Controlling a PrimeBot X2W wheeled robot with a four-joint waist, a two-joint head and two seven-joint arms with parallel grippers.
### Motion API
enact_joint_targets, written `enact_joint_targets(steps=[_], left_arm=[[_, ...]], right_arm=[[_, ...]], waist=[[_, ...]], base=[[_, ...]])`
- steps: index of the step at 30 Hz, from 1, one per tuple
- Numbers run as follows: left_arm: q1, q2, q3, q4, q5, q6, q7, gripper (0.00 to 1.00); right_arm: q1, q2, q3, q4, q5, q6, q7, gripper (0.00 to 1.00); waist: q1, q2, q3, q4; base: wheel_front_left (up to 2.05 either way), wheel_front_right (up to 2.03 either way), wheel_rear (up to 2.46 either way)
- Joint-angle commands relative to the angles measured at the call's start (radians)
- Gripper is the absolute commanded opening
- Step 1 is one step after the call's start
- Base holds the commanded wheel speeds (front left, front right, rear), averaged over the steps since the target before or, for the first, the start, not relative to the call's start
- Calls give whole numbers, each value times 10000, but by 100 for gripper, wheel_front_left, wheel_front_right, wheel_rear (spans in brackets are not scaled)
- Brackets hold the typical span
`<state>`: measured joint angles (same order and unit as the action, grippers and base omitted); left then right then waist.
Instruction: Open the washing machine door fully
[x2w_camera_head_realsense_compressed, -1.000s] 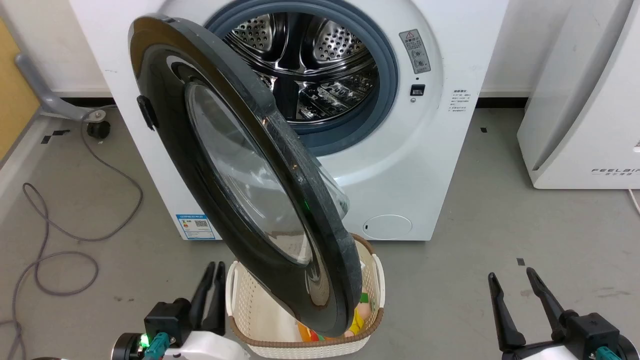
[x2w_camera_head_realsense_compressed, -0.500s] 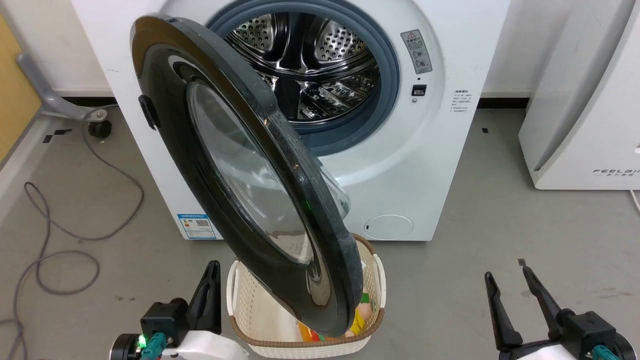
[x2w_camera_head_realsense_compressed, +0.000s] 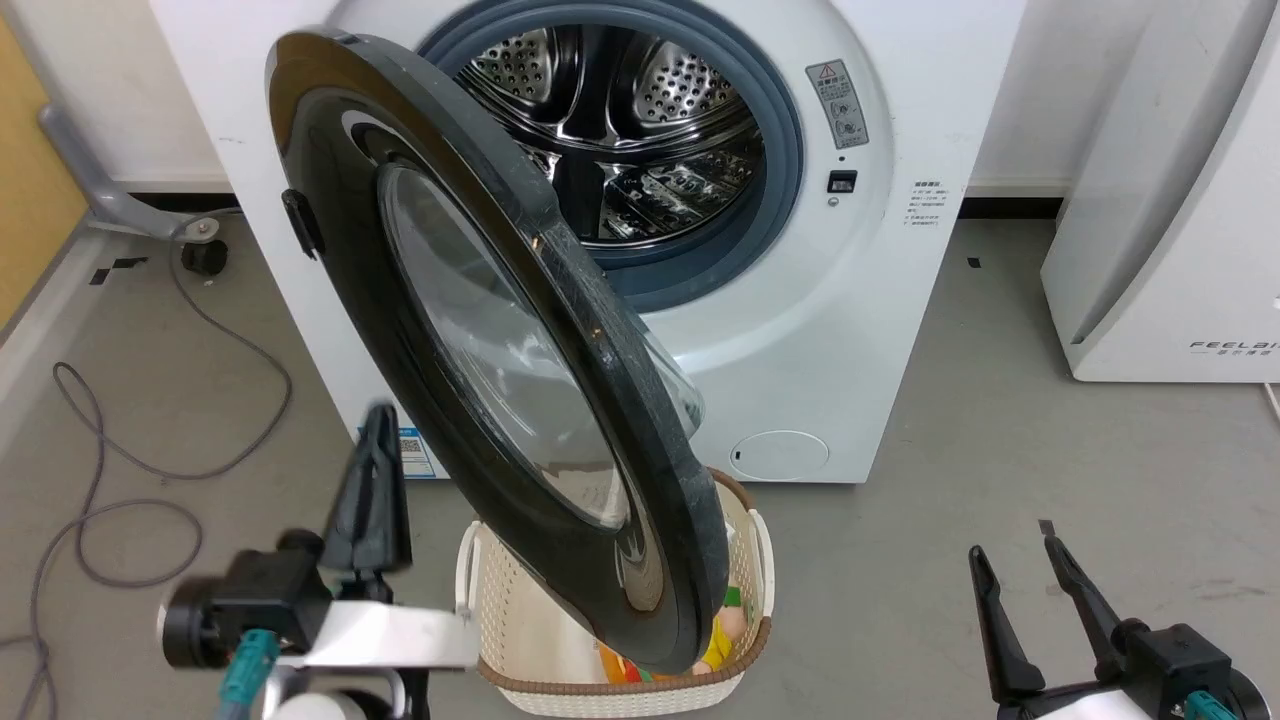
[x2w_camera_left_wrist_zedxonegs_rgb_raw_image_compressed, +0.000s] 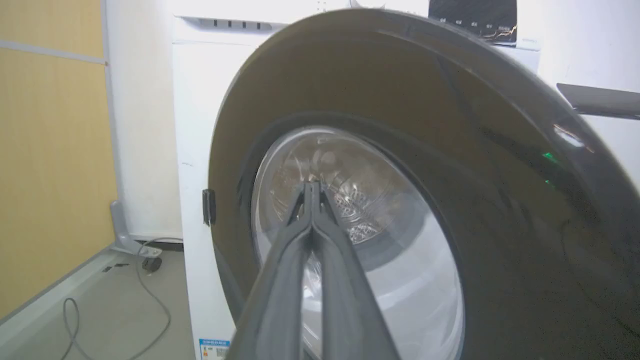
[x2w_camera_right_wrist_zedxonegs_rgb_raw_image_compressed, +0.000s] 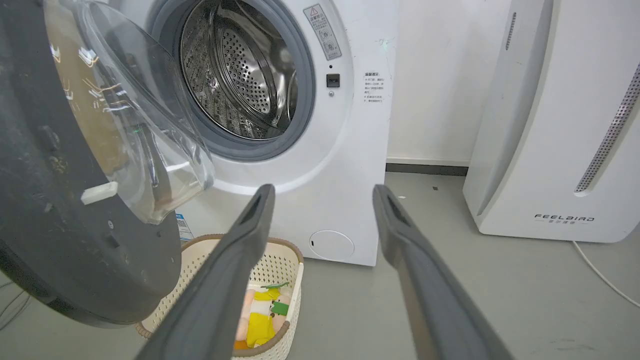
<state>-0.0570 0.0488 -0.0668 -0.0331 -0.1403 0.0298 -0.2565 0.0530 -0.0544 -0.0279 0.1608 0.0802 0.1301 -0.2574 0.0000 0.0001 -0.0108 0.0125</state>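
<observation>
The washing machine door (x2w_camera_head_realsense_compressed: 480, 330) is round, glossy black with a clear glass bowl, and stands partly swung out from the white washing machine (x2w_camera_head_realsense_compressed: 860, 330), hinged at its left. The steel drum (x2w_camera_head_realsense_compressed: 620, 130) shows behind it. My left gripper (x2w_camera_head_realsense_compressed: 378, 420) is shut with nothing in it, raised at the lower left just outside the door's outer face, apart from it. In the left wrist view its fingers (x2w_camera_left_wrist_zedxonegs_rgb_raw_image_compressed: 312, 200) point at the door's glass (x2w_camera_left_wrist_zedxonegs_rgb_raw_image_compressed: 360, 240). My right gripper (x2w_camera_head_realsense_compressed: 1010, 555) is open and empty at the lower right, low over the floor, and the right wrist view shows it (x2w_camera_right_wrist_zedxonegs_rgb_raw_image_compressed: 322, 192) facing the washer's front.
A cream laundry basket (x2w_camera_head_realsense_compressed: 480, 590) with colourful toys stands on the floor under the door's free edge. A white FEELBIR-marked appliance (x2w_camera_head_realsense_compressed: 1170, 200) stands to the right. A grey cable (x2w_camera_head_realsense_compressed: 130, 470) loops on the floor at the left, near a wheeled grey leg (x2w_camera_head_realsense_compressed: 120, 210).
My left gripper shut its fingers, then rose and moved left, up toward the door's outer face. The right gripper and the door stayed about as they were.
</observation>
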Motion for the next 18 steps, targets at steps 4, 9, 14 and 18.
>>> enact_joint_targets(steps=[4,9,14,18], left_arm=[[-425,14,-66,-1203,248,92,-53,0],[-1138,14,-416,-3124,546,164,-53,0],[-1818,14,-1328,-4269,667,78,-53,0],[-2171,14,-2567,-4434,553,-18,-53,0]], right_arm=[[-95,41,13,49,37,6,-43,100],[-96,41,-19,83,52,6,-43,100],[-76,41,-47,133,62,6,-43,100],[-63,41,-92,157,98,6,-43,100]], waist=[[0,-1,-12,16],[0,-1,-16,30],[0,-1,-60,-22],[0,-1,-78,-77]], base=[[0,0,0],[0,0,0],[0,0,0],[0,0,0]])
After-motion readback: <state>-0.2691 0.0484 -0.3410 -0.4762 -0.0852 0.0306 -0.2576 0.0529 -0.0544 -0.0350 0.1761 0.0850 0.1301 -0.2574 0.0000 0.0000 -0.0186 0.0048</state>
